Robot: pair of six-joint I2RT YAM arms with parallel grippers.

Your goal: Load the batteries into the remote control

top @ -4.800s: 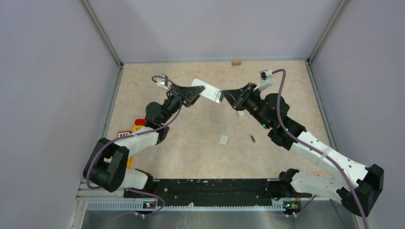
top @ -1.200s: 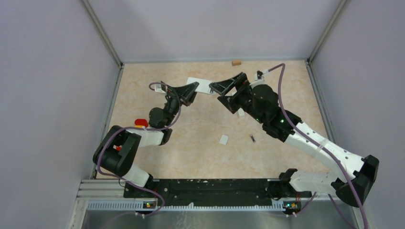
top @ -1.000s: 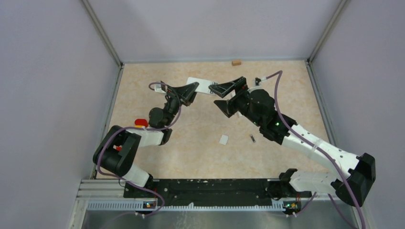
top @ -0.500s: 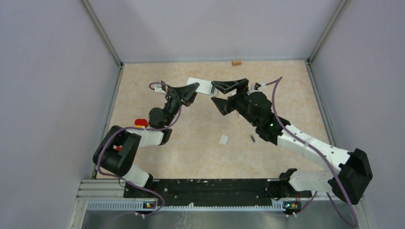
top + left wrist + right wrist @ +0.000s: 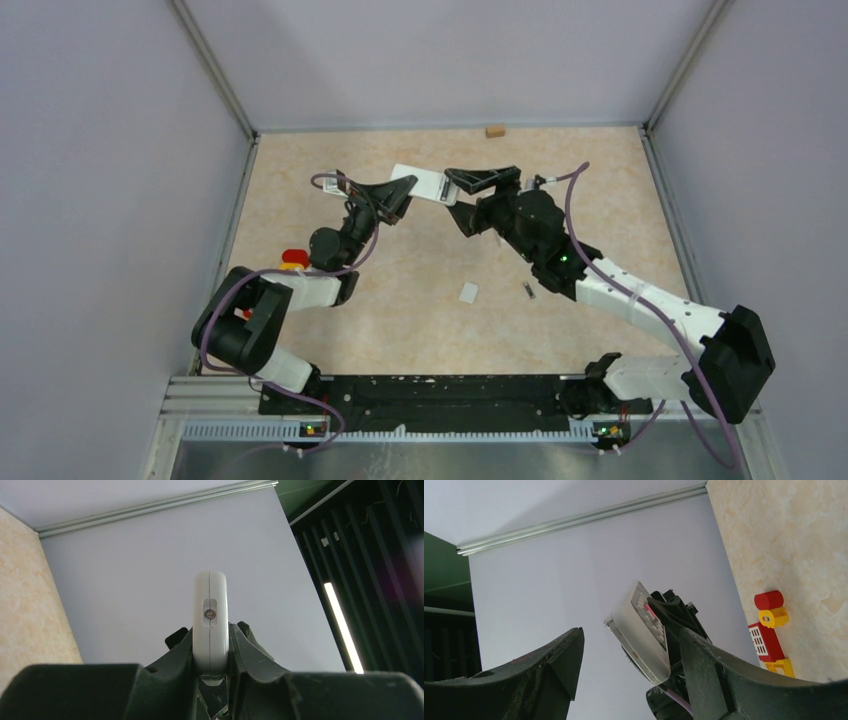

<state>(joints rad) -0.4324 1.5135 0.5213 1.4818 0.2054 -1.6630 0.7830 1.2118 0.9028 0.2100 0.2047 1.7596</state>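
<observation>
Left gripper: clamped on the remote control, arm stretched to the far side, remote raised flat above the table.
Right gripper: jaws spread, facing the remote control's free end.
Remote control: slim white plastic, rounded edges.
Battery: small dark cylinder lying on the mottled beige table.

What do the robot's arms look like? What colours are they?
The left arm and right arm are chunky black joints linked by smooth white tubes. A looping purple cable runs along each. The left gripper and right gripper are black, with two pointy wedge-shaped fingers. A tiny green light glows on the right arm.
</observation>
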